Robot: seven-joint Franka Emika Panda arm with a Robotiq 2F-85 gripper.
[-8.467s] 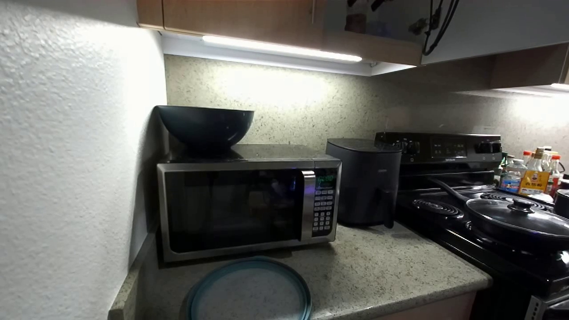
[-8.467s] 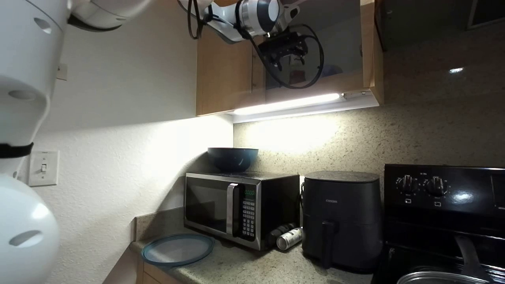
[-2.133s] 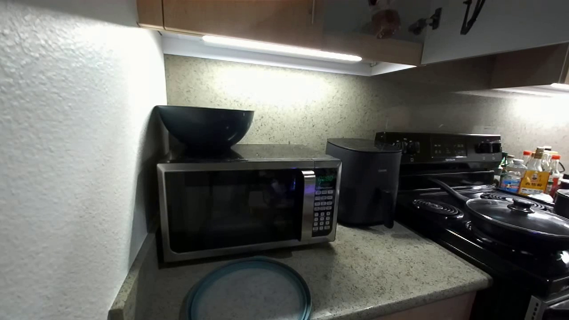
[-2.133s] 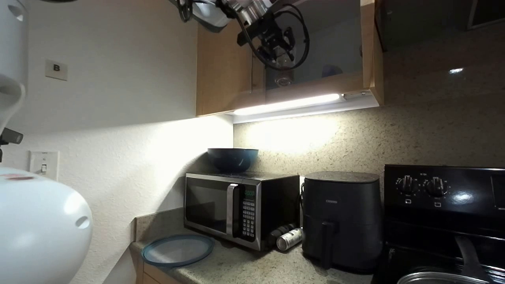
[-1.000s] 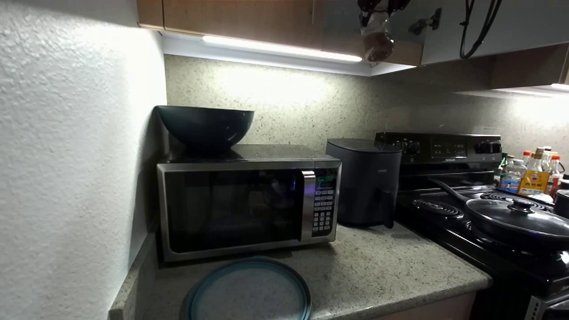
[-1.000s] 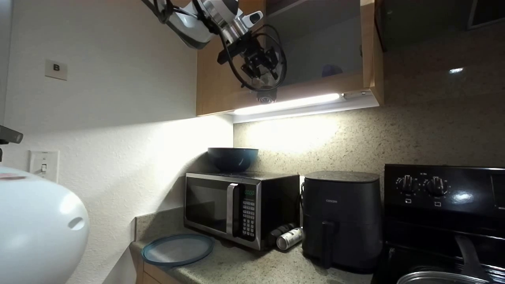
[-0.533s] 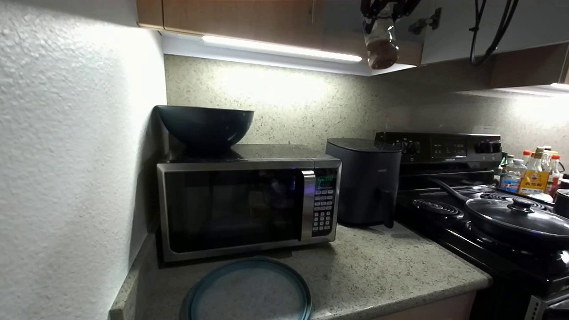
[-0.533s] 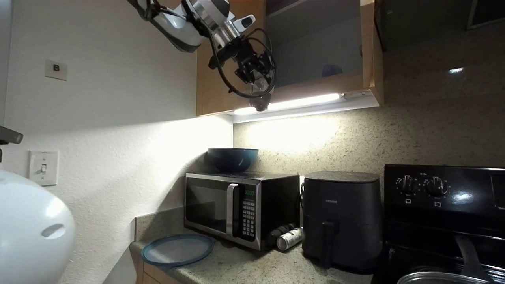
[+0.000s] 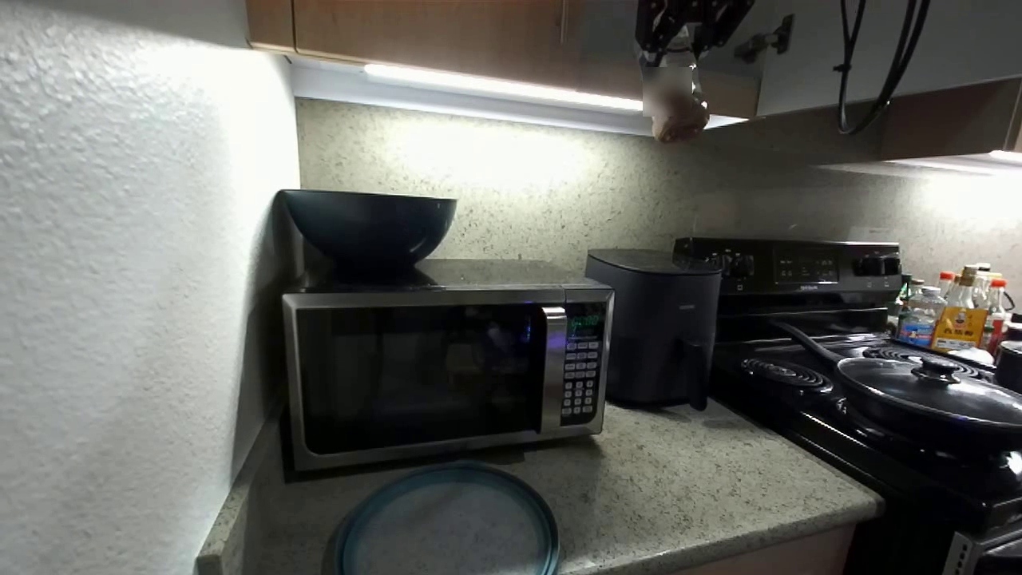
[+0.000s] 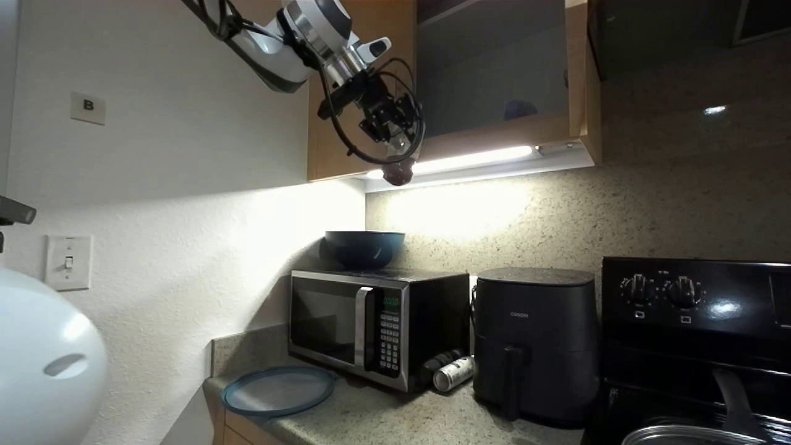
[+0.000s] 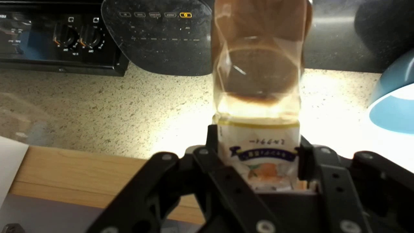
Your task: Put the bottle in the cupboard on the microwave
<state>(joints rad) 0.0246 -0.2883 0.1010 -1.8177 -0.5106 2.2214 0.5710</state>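
The bottle (image 11: 258, 74), clear with brown contents and a white label showing an orange fruit, hangs base down and slightly tilted. My gripper (image 11: 258, 150) is shut on its label part, one finger on each side. In both exterior views the bottle (image 9: 679, 108) (image 10: 398, 168) and gripper (image 9: 679, 52) (image 10: 390, 127) hang just in front of the lower edge of the light-wood cupboard (image 9: 431, 32) (image 10: 346, 151), near its light strip. The bottle's top is hidden by the gripper. Below stands the silver-and-black microwave (image 9: 423, 383) (image 10: 334, 315), lower than the bottle.
A dark blue bowl (image 9: 367, 228) sits on the microwave's left top. To its right are a black air fryer (image 9: 659, 335) and a stove (image 9: 798, 279). A round blue-rimmed lid (image 10: 278, 392) and a can (image 10: 454, 374) lie on the counter. An open cupboard door (image 9: 918, 48) juts out.
Earlier the bottle stood inside the cupboard, with the gripper in front of it. It is now gripped and outside; over the last second it has moved down, and leftward in an exterior view.
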